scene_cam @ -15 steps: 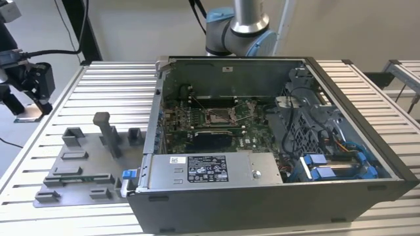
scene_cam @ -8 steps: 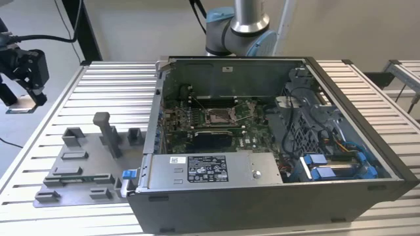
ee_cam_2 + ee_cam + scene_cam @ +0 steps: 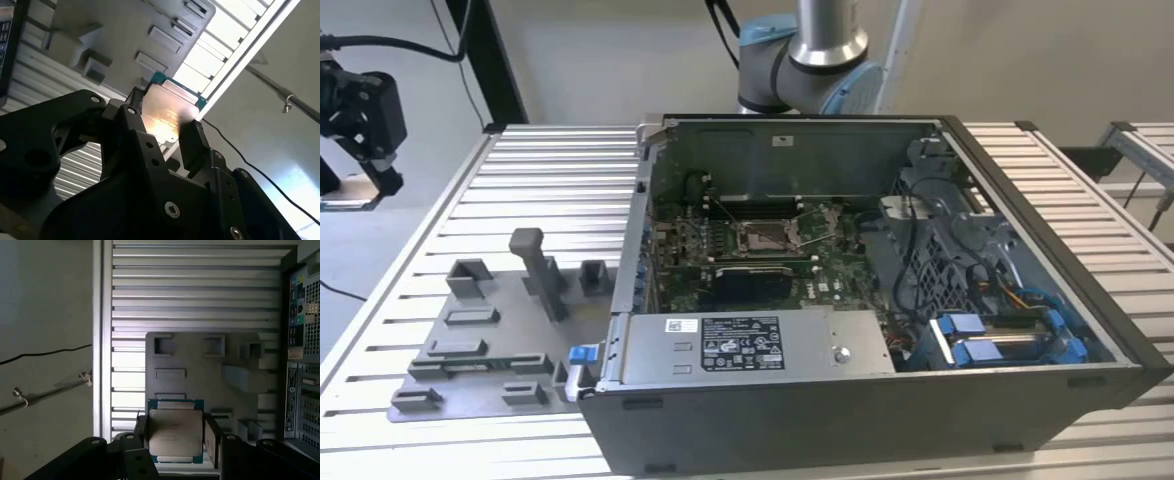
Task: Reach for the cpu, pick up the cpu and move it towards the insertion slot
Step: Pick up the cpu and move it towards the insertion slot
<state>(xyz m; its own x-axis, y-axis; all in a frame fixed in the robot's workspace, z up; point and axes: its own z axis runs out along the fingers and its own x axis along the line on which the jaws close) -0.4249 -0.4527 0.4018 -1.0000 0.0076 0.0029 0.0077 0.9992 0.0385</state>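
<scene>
The gripper [image 3: 175, 434] is clamped on the cpu [image 3: 175, 432]. In both wrist views its black fingers [image 3: 212, 434] press on two opposite edges of the chip, and the other two edges stand free. The pale metallic top faces the first wrist view, with a thin green rim showing around it. In the second wrist view the cpu [image 3: 167, 116] sits between the fingers [image 3: 192, 136] of the gripper [image 3: 162, 122], tilted, with one teal corner clear of the grip.

Behind the held chip lies the grey fixture plate [image 3: 200, 370] with its raised blocks, resting on the slatted table [image 3: 190, 290]. The table's long edge runs beside bare floor, where a thin cable [image 3: 45, 354] trails. The back wall of the computer case [image 3: 302, 365] stands along the plate's right side in the first wrist view.

In the exterior view the insertion slot [image 3: 765, 237] sits deep inside the open computer case [image 3: 854, 420] — a shiny frame on the green board [image 3: 827, 270], open from above and walled by the case on all sides. A black recess [image 3: 747, 287] lies just beside it. The fixture plate [image 3: 480, 340] lies outside the case on the exterior view's left, well apart from the slot. Bare slats of the table [image 3: 560, 170] lie between the plate and the table's far edge.
</scene>
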